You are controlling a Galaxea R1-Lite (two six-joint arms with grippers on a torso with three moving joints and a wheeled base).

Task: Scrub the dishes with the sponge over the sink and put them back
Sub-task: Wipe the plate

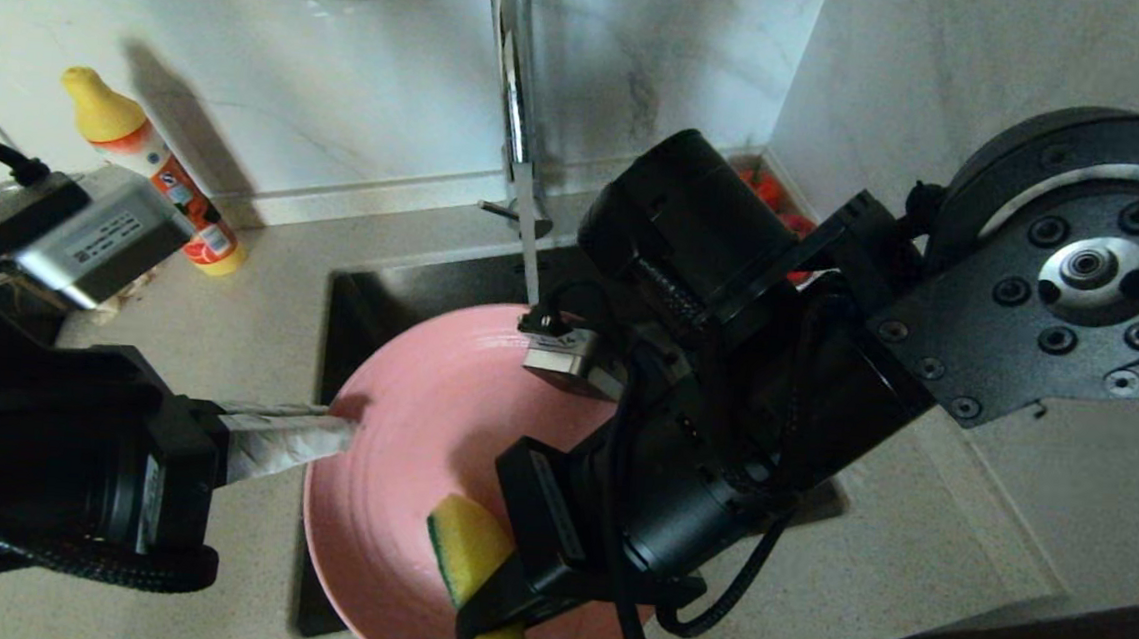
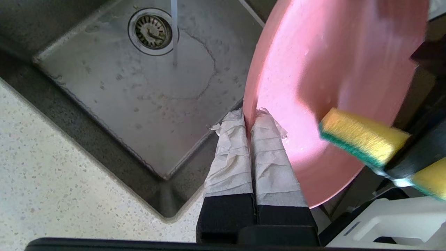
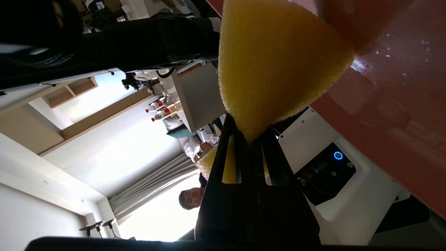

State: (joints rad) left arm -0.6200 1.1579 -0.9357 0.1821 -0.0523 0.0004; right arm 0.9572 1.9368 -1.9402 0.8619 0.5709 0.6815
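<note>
plate [image 1: 422, 419] over the sink [image 2: 146, 104], sponge [image 1: 474, 543] against it, bottle [image 1: 154, 170] on counter left

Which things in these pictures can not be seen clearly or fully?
- Head view: the right arm covers much of the sink and part of the pink plate.
- Head view: the sponge is partly hidden by the right gripper.
- Head view: red items behind the arm, unidentifiable.

Speckled countertop [image 1: 257, 338] below marble wall [image 1: 298, 50]

Left gripper [image 2: 249, 120]: reaches in from the left, taped fingers pinched tight on a rim | Right gripper [image 3: 249, 134]: angled in from the right, fingers clamped hard.
</note>
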